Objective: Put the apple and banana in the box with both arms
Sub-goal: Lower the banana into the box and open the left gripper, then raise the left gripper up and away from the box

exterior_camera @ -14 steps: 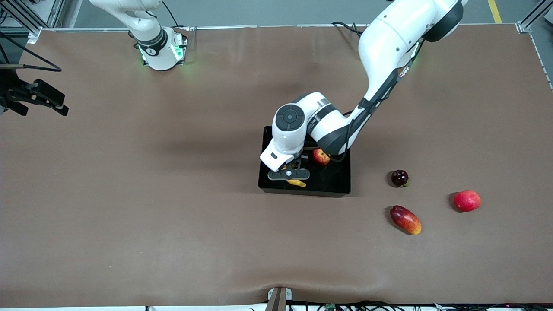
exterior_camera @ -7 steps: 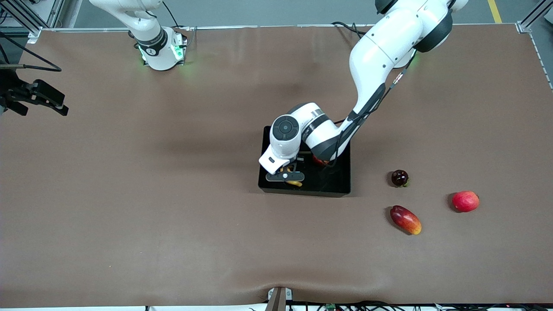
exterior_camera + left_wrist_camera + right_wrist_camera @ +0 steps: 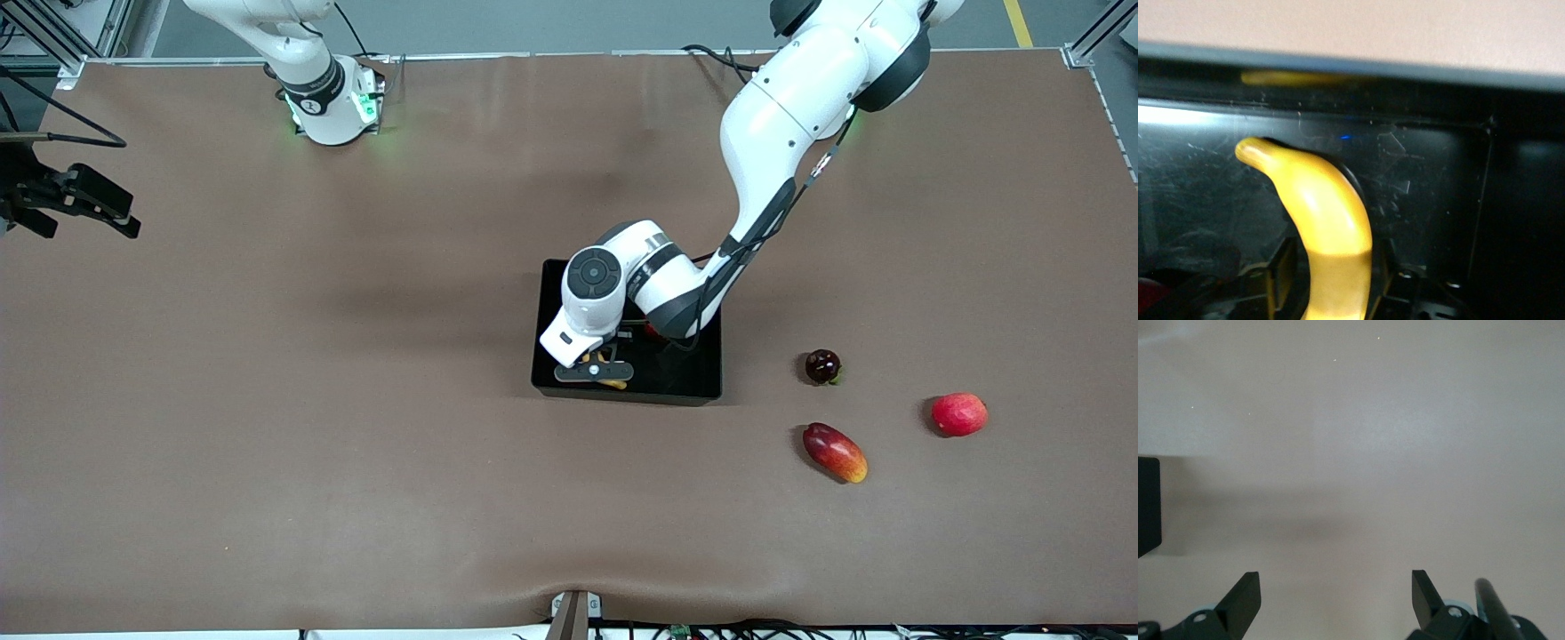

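Brown table cover (image 3: 356,427), smooth near the front camera's edge. Toward the left arm's end: dark round fruit (image 3: 822,365); nearer the camera, red-and-orange mango (image 3: 834,452); beside these, well apart, plain pinkish-red round fruit (image 3: 959,414).

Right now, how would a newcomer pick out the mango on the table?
Start at the black box mid-table and go toward the left arm's end. Three loose fruits lie there; the mango is nearest the front camera. Only it is elongated, red fading to orange.

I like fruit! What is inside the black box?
In the box the left gripper is letting go of the banana. A sliver of red, likely the apple, peeks from under the arm, mostly covered.
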